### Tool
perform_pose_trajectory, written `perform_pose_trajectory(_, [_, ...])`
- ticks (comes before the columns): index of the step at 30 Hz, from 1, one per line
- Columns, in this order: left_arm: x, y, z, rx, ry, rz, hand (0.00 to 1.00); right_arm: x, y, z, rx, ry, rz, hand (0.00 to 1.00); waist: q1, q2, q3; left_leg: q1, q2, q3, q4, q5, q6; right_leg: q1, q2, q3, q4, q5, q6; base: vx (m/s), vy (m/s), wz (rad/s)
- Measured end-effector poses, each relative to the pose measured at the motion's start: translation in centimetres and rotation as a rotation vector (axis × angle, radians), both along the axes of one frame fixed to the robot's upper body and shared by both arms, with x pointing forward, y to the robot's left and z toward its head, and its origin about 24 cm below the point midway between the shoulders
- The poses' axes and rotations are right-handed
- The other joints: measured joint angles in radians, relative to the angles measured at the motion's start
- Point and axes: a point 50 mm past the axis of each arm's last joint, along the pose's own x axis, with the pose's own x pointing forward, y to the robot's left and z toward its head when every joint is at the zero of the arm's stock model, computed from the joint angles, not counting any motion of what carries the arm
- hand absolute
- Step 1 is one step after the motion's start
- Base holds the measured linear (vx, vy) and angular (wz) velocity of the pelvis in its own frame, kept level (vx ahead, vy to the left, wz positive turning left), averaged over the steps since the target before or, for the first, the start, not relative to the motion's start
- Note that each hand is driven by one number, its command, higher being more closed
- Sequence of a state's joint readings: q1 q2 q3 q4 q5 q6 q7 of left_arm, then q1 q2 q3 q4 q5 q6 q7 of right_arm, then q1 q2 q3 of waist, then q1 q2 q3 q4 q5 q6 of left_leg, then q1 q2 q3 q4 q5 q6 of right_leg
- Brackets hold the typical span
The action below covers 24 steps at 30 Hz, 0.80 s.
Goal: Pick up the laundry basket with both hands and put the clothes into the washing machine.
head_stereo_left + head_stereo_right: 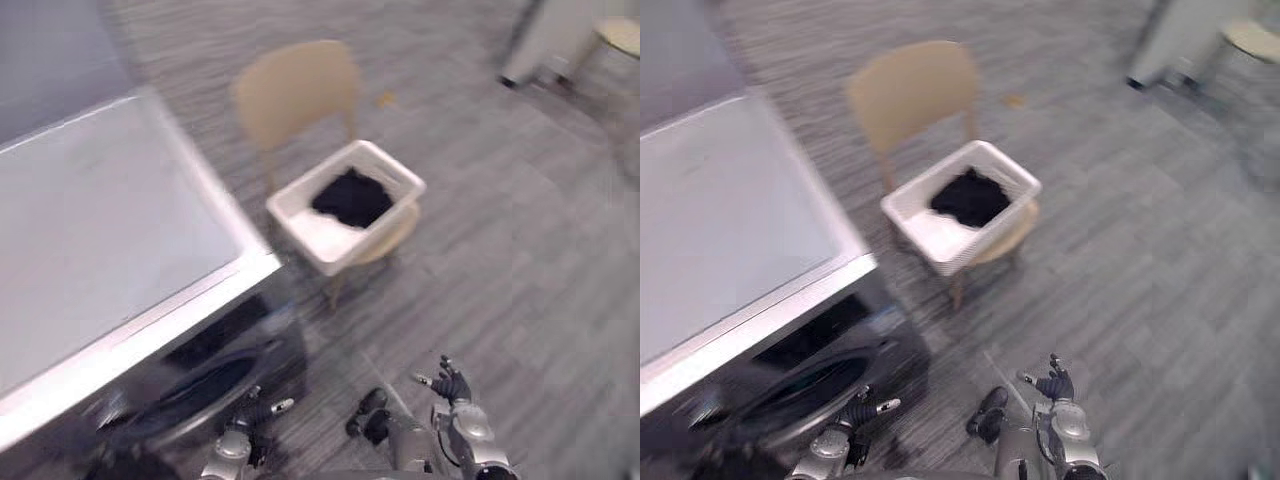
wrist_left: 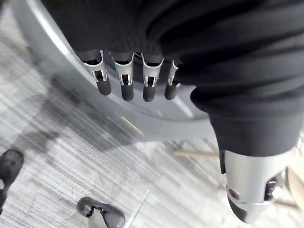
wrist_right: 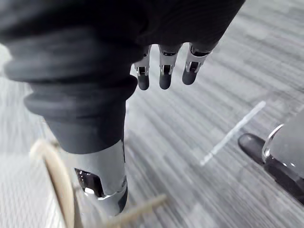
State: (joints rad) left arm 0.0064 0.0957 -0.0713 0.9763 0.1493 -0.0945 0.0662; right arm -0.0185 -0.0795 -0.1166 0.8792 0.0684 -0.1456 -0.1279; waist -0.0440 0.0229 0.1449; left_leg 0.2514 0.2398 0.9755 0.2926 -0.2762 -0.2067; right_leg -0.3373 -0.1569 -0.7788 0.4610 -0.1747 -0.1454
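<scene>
A white laundry basket [image 1: 318, 238] sits tilted on the seat of a beige wooden chair [image 1: 295, 90], some way in front of me. Dark clothes [image 1: 352, 197] lie inside it. The washing machine [image 1: 100, 230] stands on my left, its round door opening [image 1: 190, 395] low at the front. My left hand [image 1: 255, 415] hangs near that opening, its fingers [image 2: 127, 80] straight and holding nothing. My right hand [image 1: 452, 385] is low on the right over the floor, well short of the chair, its fingers [image 3: 164, 71] relaxed and holding nothing.
Grey striped floor spreads around the chair. A white unit [image 1: 545, 40] and a round beige stool [image 1: 620, 35] stand at the far right. A pale tape line [image 3: 232, 133] marks the floor near my right hand.
</scene>
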Motion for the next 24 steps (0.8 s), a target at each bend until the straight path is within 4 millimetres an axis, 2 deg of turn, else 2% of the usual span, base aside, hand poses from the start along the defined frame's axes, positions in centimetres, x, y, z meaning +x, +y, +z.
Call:
perform_pose_trajectory(1, [-0.1, -0.1, -0.1, -0.003, 0.006, 0.004, 0.0, -0.4, 0.0, -0.3, 0.001, 0.016, -0.002, 0.0, 0.001, 0.001, 0.0, 0.006, 0.037, -0.002, 0.085, -0.001, -0.002, 0.001, 0.023, 0.039, 0.006, -0.012, 0.003, 0.41, -0.218, -2.12])
perform_pose_trajectory(2, [-0.3, -0.3, -0.2, -0.017, 0.009, 0.021, 0.0, -1.0, -0.1, -0.5, -0.002, 0.032, 0.001, 0.0, 0.005, 0.016, 0.005, -0.004, 0.149, -0.022, 0.327, 0.024, 0.037, 0.024, 0.093, 0.114, -0.015, -0.023, 0.005, 0.44, -0.192, -2.22])
perform_pose_trajectory(3, [-0.8, -0.2, -0.3, -0.027, 0.014, 0.052, 0.0, -1.2, 0.1, -0.7, -0.002, 0.048, 0.014, 0.0, 0.007, 0.042, 0.015, -0.056, 0.268, -0.089, 0.583, 0.054, 0.179, 0.063, 0.181, 0.182, -0.069, -0.023, 0.004, 0.29, -0.108, -2.22])
perform_pose_trajectory(4, [-0.8, -0.3, -0.4, -0.034, 0.015, 0.059, 0.0, -1.1, 0.1, -0.8, -0.001, 0.051, 0.012, 0.0, 0.006, 0.047, 0.023, -0.102, 0.293, -0.151, 0.68, 0.027, 0.222, 0.079, 0.209, 0.212, -0.085, -0.026, -0.002, 0.33, -0.105, -2.05])
perform_pose_trajectory(5, [-0.8, -0.6, -0.4, -0.056, 0.011, 0.089, 0.0, -1.4, 0.1, -1.0, -0.001, 0.067, 0.015, 0.0, 0.006, 0.039, 0.036, -0.228, 0.26, -0.341, 0.777, 0.0, 0.194, 0.113, 0.235, 0.268, -0.111, -0.028, -0.009, 0.3, -0.057, -1.64])
perform_pose_trajectory(6, [-1.1, -0.8, -0.5, -0.07, 0.016, 0.109, 0.0, -1.8, 0.3, -1.3, 0.006, 0.09, 0.021, 0.0, 0.015, 0.024, 0.048, -0.326, 0.188, -0.488, 0.789, -0.026, 0.153, 0.164, 0.247, 0.313, -0.147, -0.025, -0.008, 0.37, -0.058, -1.45])
perform_pose_trajectory(7, [-1.1, -0.5, -0.4, -0.073, 0.006, 0.122, 0.0, -2.0, 0.4, -1.5, 0.012, 0.1, 0.018, 0.0, 0.018, 0.018, 0.053, -0.368, 0.154, -0.539, 0.775, -0.036, 0.141, 0.189, 0.248, 0.333, -0.164, -0.023, -0.004, 0.32, -0.012, -1.2])
perform_pose_trajectory(8, [-0.6, -0.1, 0.0, -0.077, -0.028, 0.145, 0.0, -2.3, 0.5, -1.7, 0.024, 0.109, 0.007, 0.0, 0.031, 0.008, 0.062, -0.436, 0.097, -0.604, 0.704, -0.042, 0.136, 0.238, 0.249, 0.38, -0.202, -0.008, 0.026, 0.31, 0.014, -0.94])
perform_pose_trajectory(9, [-0.4, -0.1, 0.1, -0.081, -0.042, 0.156, 0.0, -2.2, 0.7, -1.6, 0.032, 0.105, 0.002, 0.0, 0.041, 0.0, 0.071, -0.49, 0.058, -0.626, 0.61, -0.042, 0.137, 0.278, 0.251, 0.413, -0.24, -0.001, 0.04, 0.32, 0.032, -0.82])
perform_pose_trajectory(10, [-0.3, -0.1, 0.2, -0.084, -0.049, 0.158, 0.0, -2.1, 0.7, -1.6, 0.034, 0.102, 0.001, 0.0, 0.045, 0.004, 0.075, -0.516, 0.04, -0.631, 0.545, -0.042, 0.136, 0.302, 0.252, 0.428, -0.266, 0.004, 0.047, 0.33, 0.066, -0.54])
perform_pose_trajectory(11, [0.0, -0.3, 0.4, -0.097, -0.068, 0.16, 0.0, -1.9, 0.6, -1.5, 0.034, 0.094, -0.002, 0.0, 0.055, 0.014, 0.082, -0.547, -0.001, -0.632, 0.377, -0.032, 0.133, 0.341, 0.25, 0.445, -0.319, 0.016, 0.065, 0.29, 0.07, -0.28])
perform_pose_trajectory(12, [0.1, -0.6, 0.4, -0.104, -0.074, 0.16, 0.0, -1.8, 0.5, -1.4, 0.032, 0.09, -0.002, 0.0, 0.057, 0.019, 0.084, -0.553, -0.022, -0.629, 0.28, -0.015, 0.111, 0.356, 0.25, 0.451, -0.344, 0.022, 0.074, 0.34, 0.106, -0.33])
perform_pose_trajectory(13, [0.4, -0.8, 0.6, -0.113, -0.091, 0.16, 0.0, -1.5, 0.5, -1.3, 0.029, 0.084, 0.002, 0.0, 0.068, 0.017, 0.085, -0.546, -0.069, -0.633, 0.146, 0.097, 0.163, 0.391, 0.243, 0.466, -0.39, 0.032, 0.083, 0.47, 0.166, -0.37])
perform_pose_trajectory(14, [0.3, -0.7, 0.6, -0.11, -0.087, 0.163, 0.0, -1.0, 0.8, -1.1, 0.033, 0.065, 0.013, 0.0, 0.083, 0.005, 0.078, -0.528, -0.103, -0.641, 0.099, 0.142, 0.214, 0.414, 0.226, 0.491, -0.412, 0.032, 0.095, 0.51, 0.178, -0.32])
perform_pose_trajectory(15, [0.4, -0.6, 0.6, -0.109, -0.089, 0.163, 0.0, -0.6, 1.0, -0.9, 0.036, 0.052, 0.017, 0.0, 0.082, 0.003, 0.079, -0.529, -0.112, -0.642, 0.096, 0.141, 0.221, 0.416, 0.216, 0.499, -0.414, 0.028, 0.103, 0.58, 0.195, -0.15])
perform_pose_trajectory(16, [0.7, -0.6, 0.7, -0.11, -0.096, 0.162, 0.0, 0.0, 1.2, -0.7, 0.036, 0.039, 0.023, 0.0, 0.077, 0.0, 0.082, -0.52, -0.115, -0.639, 0.114, 0.122, 0.251, 0.414, 0.204, 0.5, -0.401, 0.02, 0.118, 0.48, 0.174, -0.07])
perform_pose_trajectory(17, [0.9, -0.5, 0.8, -0.111, -0.101, 0.163, 0.0, 0.5, 1.7, -0.5, 0.042, 0.027, 0.04, 0.0, 0.083, -0.014, 0.091, -0.515, -0.111, -0.629, 0.149, 0.109, 0.269, 0.407, 0.188, 0.508, -0.343, 0.007, 0.143, 0.46, 0.176, -0.09])
perform_pose_trajectory(18, [0.9, -0.4, 0.8, -0.108, -0.102, 0.164, 0.0, 0.7, 2.0, -0.5, 0.044, 0.025, 0.051, 0.0, 0.086, -0.018, 0.094, -0.512, -0.105, -0.627, 0.181, 0.108, 0.271, 0.399, 0.179, 0.51, -0.29, 0.004, 0.148, 0.52, 0.239, -0.05])
perform_pose_trajectory(20, [0.1, -0.1, 0.4, -0.095, -0.07, 0.161, 0.0, 0.7, 2.6, -0.5, 0.044, 0.023, 0.074, 0.0, 0.082, -0.019, 0.092, -0.386, -0.129, -0.622, 0.098, 0.061, 0.266, 0.304, 0.102, 0.468, 0.138, 0.005, 0.179, 0.43, 0.203, 0.1])
perform_pose_trajectory(21, [0.1, -0.3, 0.4, -0.098, -0.065, 0.155, 0.0, 0.8, 2.7, -0.4, 0.037, 0.021, 0.088, 0.0, 0.075, -0.02, 0.092, -0.337, -0.151, -0.645, 0.059, 0.043, 0.264, 0.262, 0.069, 0.458, 0.278, 0.012, 0.196, 0.41, 0.098, 0.47])
perform_pose_trajectory(22, [0.0, -0.3, 0.3, -0.093, -0.057, 0.148, 0.0, 0.7, 2.8, -0.5, 0.033, 0.025, 0.102, 0.0, 0.061, -0.031, 0.097, -0.293, -0.183, -0.68, 0.026, 0.023, 0.275, 0.203, 0.016, 0.45, 0.432, -0.004, 0.192, 0.53, 0.038, 1.06])
perform_pose_trajectory(23, [-0.1, -0.3, 0.2, -0.093, -0.048, 0.15, 0.0, 0.5, 2.6, -0.6, 0.032, 0.032, 0.111, 0.0, 0.057, -0.033, 0.097, -0.248, -0.197, -0.746, 0.004, 0.013, 0.28, 0.15, -0.017, 0.434, 0.506, -0.064, 0.168, 0.52, -0.006, 1.17])
perform_pose_trajectory(24, [-0.2, -0.5, 0.1, -0.096, -0.041, 0.151, 0.0, 0.4, 2.5, -0.6, 0.029, 0.033, 0.114, 0.0, 0.055, -0.018, 0.102, -0.229, -0.194, -0.776, -0.013, 0.013, 0.28, 0.135, -0.014, 0.415, 0.493, -0.089, 0.16, 0.5, -0.071, 1.17])
